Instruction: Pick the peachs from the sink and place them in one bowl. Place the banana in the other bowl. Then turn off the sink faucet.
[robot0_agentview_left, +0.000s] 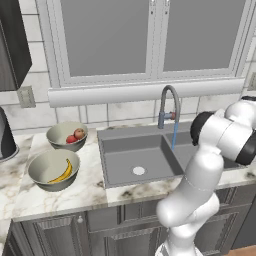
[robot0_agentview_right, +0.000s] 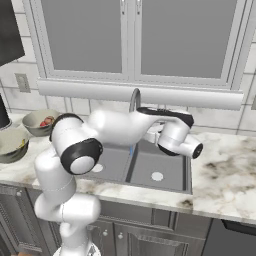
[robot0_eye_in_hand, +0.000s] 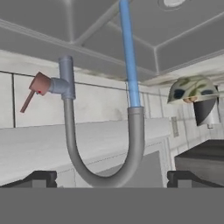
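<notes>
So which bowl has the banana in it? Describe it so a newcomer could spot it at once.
Start at the dark double sink under the window. On the marble counter to its left stand two grey-beige bowls. The banana bowl is the nearer, wider-looking one with a yellow banana inside; the far bowl holds red-orange fruit.

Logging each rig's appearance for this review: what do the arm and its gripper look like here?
The arm is a glossy white build of rounded, tube-like segments with black bands at the joints and no cables or markings visible. The hand view shows the gripper as two small dark, blocky finger tips.
</notes>
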